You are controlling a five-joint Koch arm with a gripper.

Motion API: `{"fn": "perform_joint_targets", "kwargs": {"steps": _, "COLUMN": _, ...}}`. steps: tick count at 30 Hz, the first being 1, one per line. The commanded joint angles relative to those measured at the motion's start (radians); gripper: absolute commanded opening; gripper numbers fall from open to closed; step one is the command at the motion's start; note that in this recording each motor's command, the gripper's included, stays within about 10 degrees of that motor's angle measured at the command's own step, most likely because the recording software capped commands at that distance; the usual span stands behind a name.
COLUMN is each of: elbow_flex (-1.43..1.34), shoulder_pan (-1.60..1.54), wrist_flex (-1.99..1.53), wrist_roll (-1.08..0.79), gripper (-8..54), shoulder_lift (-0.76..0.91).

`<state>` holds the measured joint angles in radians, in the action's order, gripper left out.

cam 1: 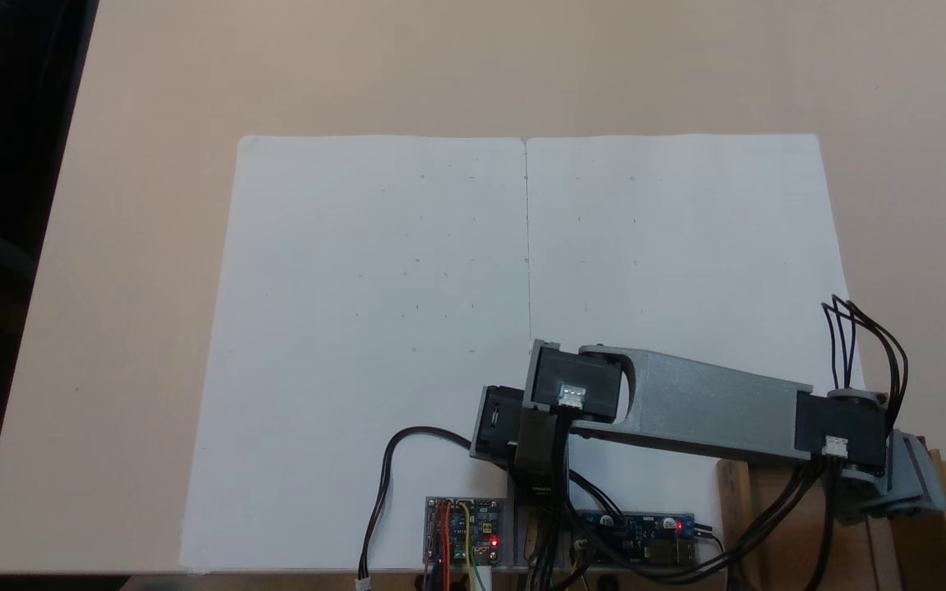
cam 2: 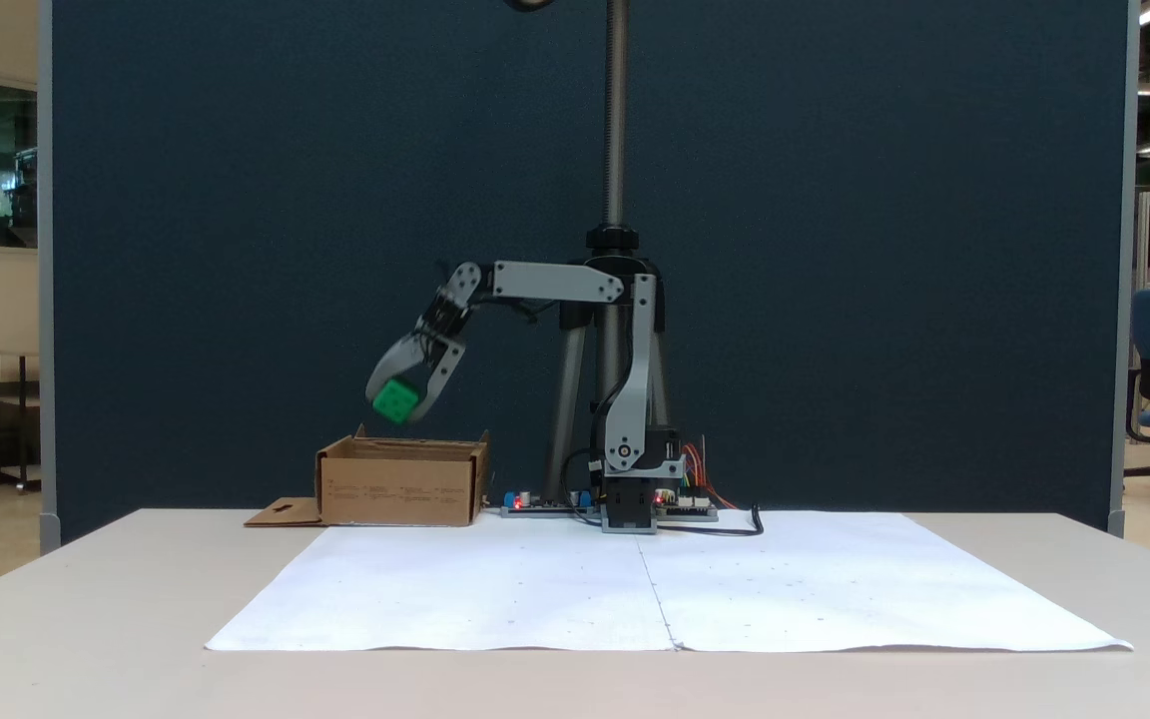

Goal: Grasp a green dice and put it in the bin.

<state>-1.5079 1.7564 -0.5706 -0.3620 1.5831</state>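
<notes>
In a fixed view, the dice (cam 2: 396, 400) hangs in the gripper (cam 2: 397, 403) above the bin (cam 2: 401, 483), left of the arm's base (cam 2: 631, 499).

One fixed view looks steeply down from above, behind the arm's (cam 1: 711, 410) base, which sits at the bottom edge, taking in the table (cam 1: 112, 246) and white paper (cam 1: 374, 328) at fairly close range. The other fixed view stands low at the table's far end, facing back level toward the arm (cam 2: 625, 399) and a dark partition (cam 2: 835, 250), from farther off. Both share the arm, paper (cam 2: 495, 589), table (cam 2: 86, 619) and box (cam 2: 400, 484) (cam 1: 945, 525).
</notes>
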Motion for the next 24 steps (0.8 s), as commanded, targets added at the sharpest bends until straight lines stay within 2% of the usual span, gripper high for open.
{"fn": "perform_joint_targets", "kwargs": {"steps": 1, "elbow_flex": 0.064, "shoulder_pan": 0.023, "wrist_flex": -0.005, "wrist_roll": -0.003, "gripper": 12.1, "shoulder_lift": 0.006}}
{"fn": "perform_joint_targets", "kwargs": {"steps": 7, "elbow_flex": 0.064, "shoulder_pan": 0.021, "wrist_flex": 0.009, "wrist_roll": -0.034, "gripper": 12.1, "shoulder_lift": -0.089}}
{"fn": "perform_joint_targets", "kwargs": {"steps": 8, "elbow_flex": 0.064, "shoulder_pan": 0.021, "wrist_flex": 0.009, "wrist_roll": -0.032, "gripper": 23.0, "shoulder_lift": -0.089}}
{"fn": "perform_joint_targets", "kwargs": {"steps": 9, "elbow_flex": 0.064, "shoulder_pan": 0.026, "wrist_flex": 0.009, "wrist_roll": -0.032, "gripper": 29.7, "shoulder_lift": -0.091}}
{"fn": "perform_joint_targets", "kwargs": {"steps": 11, "elbow_flex": 0.064, "shoulder_pan": 0.035, "wrist_flex": 0.012, "wrist_roll": -0.032, "gripper": 36.4, "shoulder_lift": -0.091}}
{"fn": "perform_joint_targets", "kwargs": {"steps": 12, "elbow_flex": 0.066, "shoulder_pan": 0.037, "wrist_flex": 0.017, "wrist_roll": -0.032, "gripper": 37.8, "shoulder_lift": -0.091}}
{"fn": "perform_joint_targets", "kwargs": {"steps": 24, "elbow_flex": 0.067, "shoulder_pan": 0.020, "wrist_flex": 0.080, "wrist_roll": -0.018, "gripper": 37.7, "shoulder_lift": -0.086}}
